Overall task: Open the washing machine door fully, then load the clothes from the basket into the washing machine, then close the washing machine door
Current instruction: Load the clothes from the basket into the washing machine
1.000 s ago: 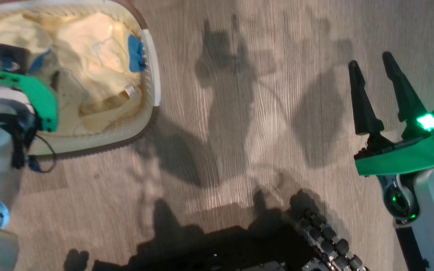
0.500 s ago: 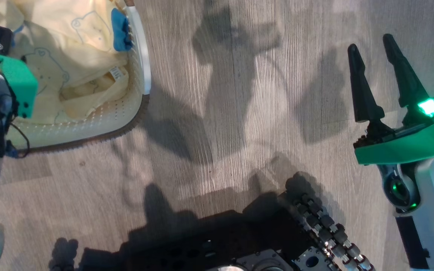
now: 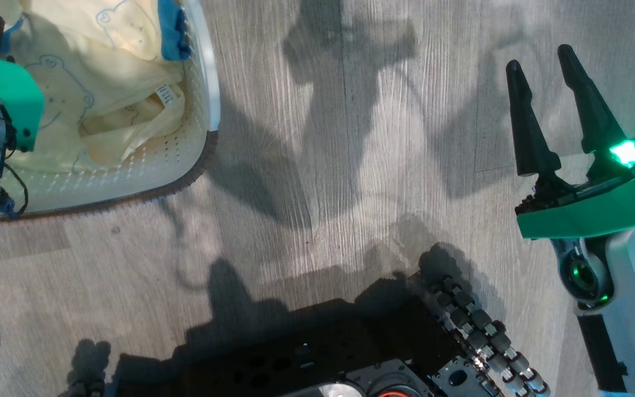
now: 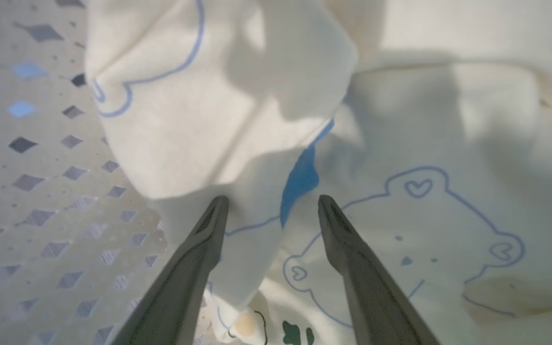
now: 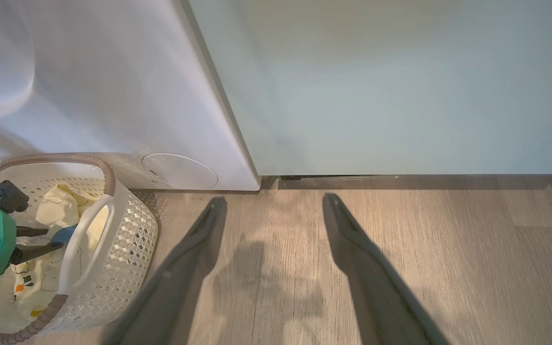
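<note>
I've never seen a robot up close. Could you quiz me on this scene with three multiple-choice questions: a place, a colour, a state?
1. Where is the left gripper? A. over bare floor B. in the basket, at the clothes C. on a shelf
2. The clothes' trim is: A. red B. black C. blue
3. The right gripper is: A. open, empty B. shut on cloth C. shut, empty
Answers: B, its fingers point at bear-printed fabric; C, blue strip by the basket rim; A, jaws apart over floor.
</note>
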### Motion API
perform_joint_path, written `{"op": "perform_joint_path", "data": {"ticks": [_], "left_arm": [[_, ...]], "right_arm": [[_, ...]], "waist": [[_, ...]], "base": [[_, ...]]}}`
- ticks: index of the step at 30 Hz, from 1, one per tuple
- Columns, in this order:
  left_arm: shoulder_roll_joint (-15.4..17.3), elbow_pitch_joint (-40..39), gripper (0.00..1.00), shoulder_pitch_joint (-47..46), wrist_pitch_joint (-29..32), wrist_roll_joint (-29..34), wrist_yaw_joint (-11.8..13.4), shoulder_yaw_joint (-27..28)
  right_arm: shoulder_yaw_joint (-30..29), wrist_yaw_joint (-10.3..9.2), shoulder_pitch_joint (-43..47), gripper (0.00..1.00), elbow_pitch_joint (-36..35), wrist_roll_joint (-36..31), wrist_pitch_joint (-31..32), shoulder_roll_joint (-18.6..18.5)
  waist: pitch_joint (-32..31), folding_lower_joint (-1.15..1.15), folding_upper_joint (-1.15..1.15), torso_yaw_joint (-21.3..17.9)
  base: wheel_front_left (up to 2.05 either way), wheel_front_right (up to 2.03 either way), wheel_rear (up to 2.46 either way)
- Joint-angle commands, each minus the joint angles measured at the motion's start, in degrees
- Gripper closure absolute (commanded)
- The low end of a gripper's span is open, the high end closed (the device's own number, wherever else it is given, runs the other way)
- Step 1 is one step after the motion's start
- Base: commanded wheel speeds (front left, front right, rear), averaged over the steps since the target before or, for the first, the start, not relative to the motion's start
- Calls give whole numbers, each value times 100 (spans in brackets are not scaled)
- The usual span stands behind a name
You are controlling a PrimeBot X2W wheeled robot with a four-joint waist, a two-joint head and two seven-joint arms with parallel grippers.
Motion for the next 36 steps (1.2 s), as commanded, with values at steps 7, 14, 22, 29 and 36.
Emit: {"op": "perform_joint_path", "data": {"ticks": [7,14,22,29,36], "left_arm": [[230,23,0,-60,-74,-80,153,79],[201,23,70,-59,-90,-173,99,79],[138,24,100,-42,-34,-200,-284,-49],[86,24,100,-41,-265,-292,-441,-44],[-113,24,100,226,-732,-548,-557,91]], "right_arm": [[0,2,374,0,-194,-56,-37,-114],[-28,2,431,0,-216,-45,-37,-167],[-54,2,450,0,-216,-62,-37,-209],[-52,2,308,0,-190,-54,-37,-163],[-33,2,221,0,-69,-18,-37,-73]], "waist": [[24,0,0,47],[10,0,0,74],[-13,0,0,100],[-91,0,0,94],[-614,0,0,175]], "base": [[0,0,0],[0,0,0],[0,0,0],[0,0,0],[0,0,0]]}}
